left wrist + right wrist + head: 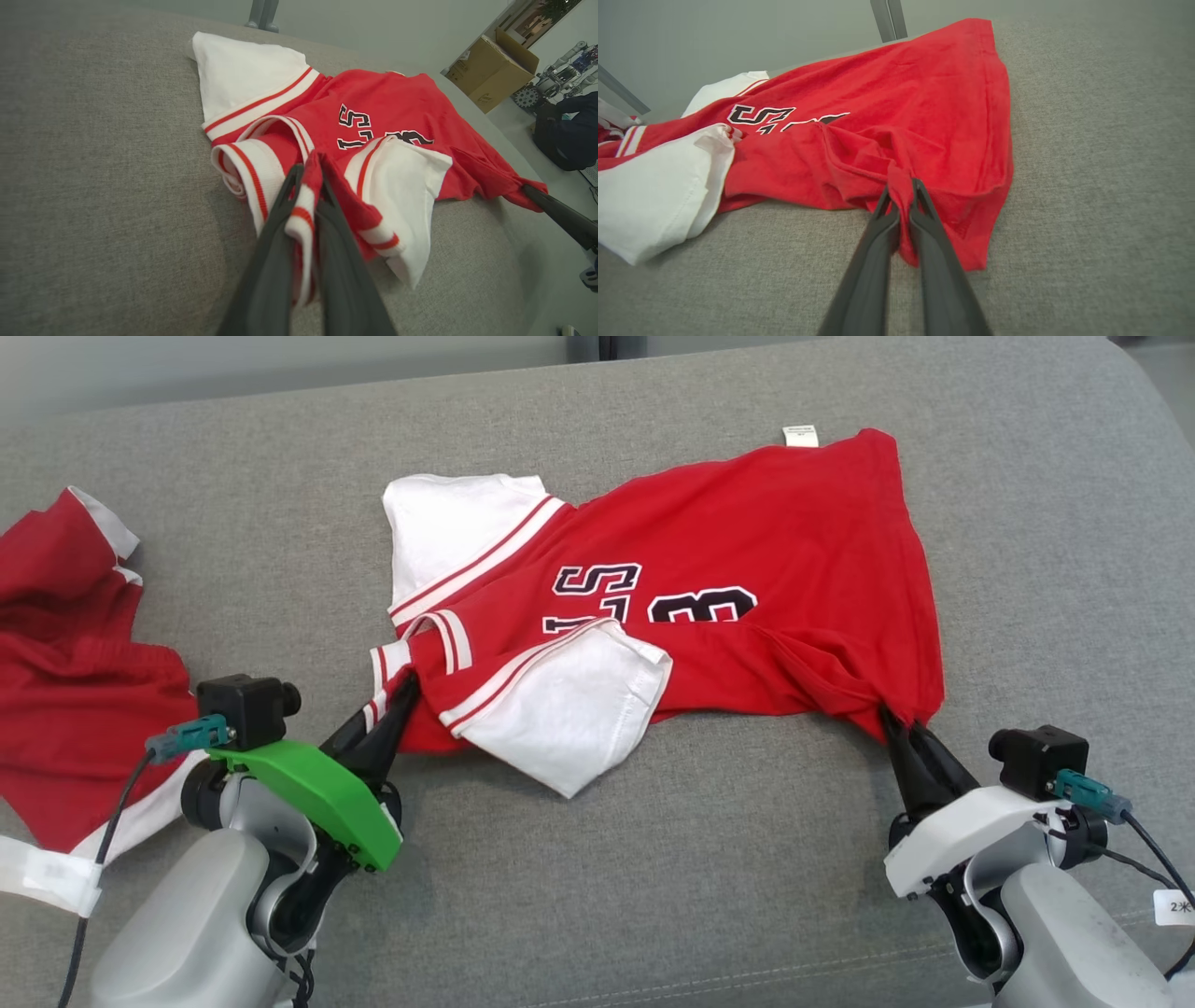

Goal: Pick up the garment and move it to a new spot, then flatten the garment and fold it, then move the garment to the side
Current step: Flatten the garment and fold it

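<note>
The red and white garment [747, 588] is lying across the middle of the grey cushion [653, 877], its collar end pointing to nine o'clock and its hem to three o'clock, with the printed side facing up and one white sleeve [569, 709] flopping toward six o'clock. It is looking to me like a thin, soft knit, light and without any stiffness, so I am judging that it is going to sag and wrinkle wherever nothing is supporting it, and is not going to slide easily on the rough cushion. The best places for holding are the edges, the striped band and the hem corner, where the cloth is doubled. At seven o'clock of the garment the left gripper [404, 691] is pinching the striped band, its fingers pressing together on it. At five o'clock the right gripper [893, 719] is clamping a bunch of the hem corner in the same way. Farther out, at nine o'clock and well apart, another red cloth [65, 663] is lying crumpled.
</note>
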You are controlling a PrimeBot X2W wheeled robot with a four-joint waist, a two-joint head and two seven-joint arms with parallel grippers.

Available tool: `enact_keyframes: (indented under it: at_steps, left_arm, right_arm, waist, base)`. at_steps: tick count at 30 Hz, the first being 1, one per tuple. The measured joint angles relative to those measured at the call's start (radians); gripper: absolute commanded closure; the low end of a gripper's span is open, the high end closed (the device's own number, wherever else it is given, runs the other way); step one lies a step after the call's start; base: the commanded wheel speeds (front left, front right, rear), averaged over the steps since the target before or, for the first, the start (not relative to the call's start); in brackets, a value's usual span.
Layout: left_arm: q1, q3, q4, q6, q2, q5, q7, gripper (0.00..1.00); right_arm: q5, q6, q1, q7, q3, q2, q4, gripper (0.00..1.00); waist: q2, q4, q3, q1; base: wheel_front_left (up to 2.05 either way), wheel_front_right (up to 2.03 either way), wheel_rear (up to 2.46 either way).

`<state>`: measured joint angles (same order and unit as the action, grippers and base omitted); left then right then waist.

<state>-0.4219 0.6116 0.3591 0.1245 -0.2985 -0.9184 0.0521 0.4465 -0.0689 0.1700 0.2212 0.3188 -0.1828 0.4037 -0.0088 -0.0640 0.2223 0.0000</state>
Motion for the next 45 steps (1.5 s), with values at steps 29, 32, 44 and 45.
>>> enact_keyframes:
  at_steps: [29,32,44,45]
  left_arm:
    - [0.119,0.054,-0.143,0.000,-0.009,-0.020,0.142,0.00]
    - [0.153,0.084,-0.169,0.000,0.009,-0.036,0.124,0.00]
    - [0.222,0.142,-0.174,-0.003,0.073,-0.155,0.002,0.00]
    - [0.222,0.143,-0.174,-0.009,0.073,-0.157,0.000,0.00]
  right_arm:
    - [0.139,-0.027,-0.197,0.030,-0.150,0.014,-0.197,0.00]
    - [0.159,-0.031,-0.223,0.030,-0.142,0.023,-0.221,0.00]
    - [0.216,-0.043,-0.292,0.017,-0.114,0.023,-0.211,0.00]
    - [0.220,-0.045,-0.292,0.015,-0.111,0.024,-0.211,0.00]
  waist:
    - [0.0000,0.044,-0.064,0.0000]
    - [0.0000,0.039,-0.060,0.0000]
    - [0.0000,0.023,-0.022,0.0000]
    - [0.0000,0.022,-0.018,0.0000]
  base:
    - [0.00,0.00,0.00]
    - [0.00,0.00,0.00]
    - [0.00,0.00,0.00]
    - [0.00,0.00,0.00]
